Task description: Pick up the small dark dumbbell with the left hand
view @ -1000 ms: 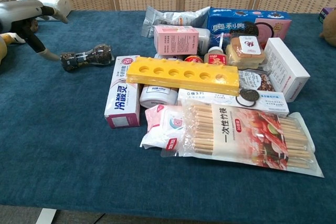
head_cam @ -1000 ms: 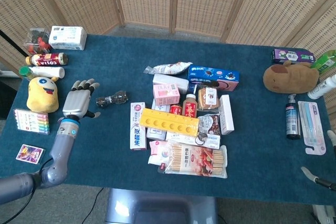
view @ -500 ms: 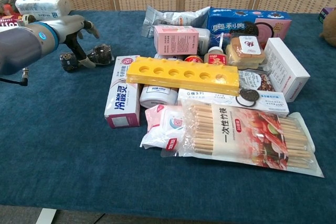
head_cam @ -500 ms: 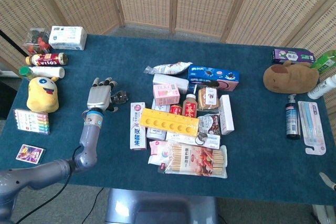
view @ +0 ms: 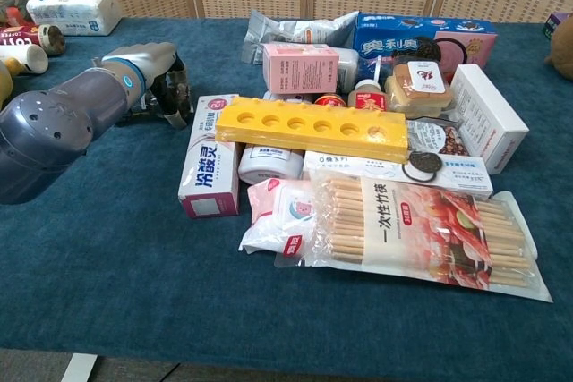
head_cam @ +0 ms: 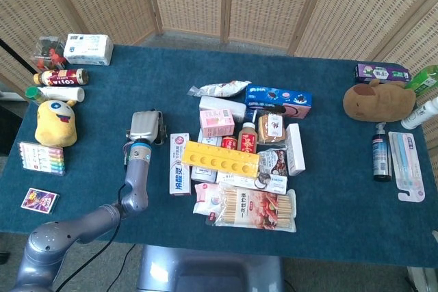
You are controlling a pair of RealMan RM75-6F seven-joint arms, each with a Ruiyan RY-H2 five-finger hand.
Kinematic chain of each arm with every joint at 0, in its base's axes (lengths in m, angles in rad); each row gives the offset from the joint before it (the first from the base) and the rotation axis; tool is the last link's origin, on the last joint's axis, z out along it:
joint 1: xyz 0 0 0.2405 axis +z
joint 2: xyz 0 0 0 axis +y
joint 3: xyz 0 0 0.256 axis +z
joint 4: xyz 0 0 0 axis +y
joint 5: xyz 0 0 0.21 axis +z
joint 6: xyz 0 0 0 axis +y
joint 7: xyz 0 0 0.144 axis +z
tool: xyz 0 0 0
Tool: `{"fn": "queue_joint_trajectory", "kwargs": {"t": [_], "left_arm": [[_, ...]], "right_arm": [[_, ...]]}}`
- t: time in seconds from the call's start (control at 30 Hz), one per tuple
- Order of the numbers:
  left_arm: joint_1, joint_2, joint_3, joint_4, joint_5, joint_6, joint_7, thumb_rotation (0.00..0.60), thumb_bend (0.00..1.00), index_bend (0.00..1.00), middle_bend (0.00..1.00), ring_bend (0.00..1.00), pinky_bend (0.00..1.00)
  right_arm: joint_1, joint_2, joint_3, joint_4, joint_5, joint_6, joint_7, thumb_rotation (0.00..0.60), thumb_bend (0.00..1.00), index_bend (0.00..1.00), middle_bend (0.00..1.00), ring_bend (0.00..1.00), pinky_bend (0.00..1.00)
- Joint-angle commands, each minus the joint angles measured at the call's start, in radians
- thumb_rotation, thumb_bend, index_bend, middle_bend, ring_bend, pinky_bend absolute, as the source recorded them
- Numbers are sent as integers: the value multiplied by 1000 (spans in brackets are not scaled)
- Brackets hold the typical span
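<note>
Dumbbell (view: 183, 96), small and dark, lies left of centre on the blue table (head_cam: 102, 176), beside the toothpaste box (head_cam: 179, 164). Left hand (head_cam: 144, 128) covers it, fingers curled around it.

The left robot hand (head_cam: 145, 127) covers nearly all of the small dark dumbbell (view: 182, 96), hiding the grip.

The left arm reached forward low over the desk (head_cam: 102, 107), wrist straight. Its robot hand (head_cam: 144, 126) lay knuckles up, fingers (view: 176, 87) curled downward. The right robot hand was out of view.
</note>
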Motion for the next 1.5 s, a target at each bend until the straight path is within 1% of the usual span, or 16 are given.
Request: {"fn": "queue_joint_trajectory", "kwargs": {"t": [0.03, 0.13, 0.23, 0.53, 0.7, 0.87, 1.07, 1.27, 1.4, 1.5], "left_arm": [[11, -1, -17, 13, 25, 3, -37, 600, 295, 808, 726, 814, 594], [27, 20, -32, -6, 39, 9, -63, 600, 310, 867, 763, 851, 653], [48, 58, -52, -58, 51, 26, -93, 600, 317, 906, 805, 882, 697], [116, 228, -106, -295, 69, 106, -137, 600, 318, 909, 810, 885, 701], [148, 325, -136, -452, 69, 146, -154, 600, 316, 902, 810, 885, 701], [183, 425, -142, -629, 95, 207, -151, 600, 314, 897, 809, 885, 701], [217, 512, -151, -787, 114, 257, -172, 600, 313, 896, 808, 885, 701], [235, 568, -166, -867, 129, 293, -206, 600, 312, 896, 809, 884, 701], [240, 592, -171, -898, 126, 304, -225, 600, 312, 898, 808, 884, 701], [242, 600, -166, -910, 130, 313, -234, 600, 313, 898, 808, 885, 700]], "right_arm": [[0, 1, 2, -5, -3, 1, -2, 441, 73, 0, 0, 0, 0], [3, 1, 5, -10, -8, -2, -6, 437, 73, 0, 0, 0, 0], [7, 1, 8, -14, -7, -8, -11, 438, 74, 0, 0, 0, 0], [16, -6, 13, -9, -13, -23, -9, 440, 74, 0, 0, 0, 0], [19, -16, 12, 3, -14, -33, -1, 438, 75, 0, 0, 0, 0], [27, -38, 8, 28, -18, -54, 15, 443, 76, 0, 0, 0, 0], [46, -83, 4, 64, -27, -89, 34, 443, 74, 0, 0, 0, 0], [55, -111, 2, 87, -36, -100, 47, 440, 74, 0, 0, 0, 0], [54, -113, 2, 91, -41, -97, 52, 441, 74, 0, 0, 0, 0], [53, -111, 1, 90, -43, -95, 53, 438, 75, 0, 0, 0, 0]]}}
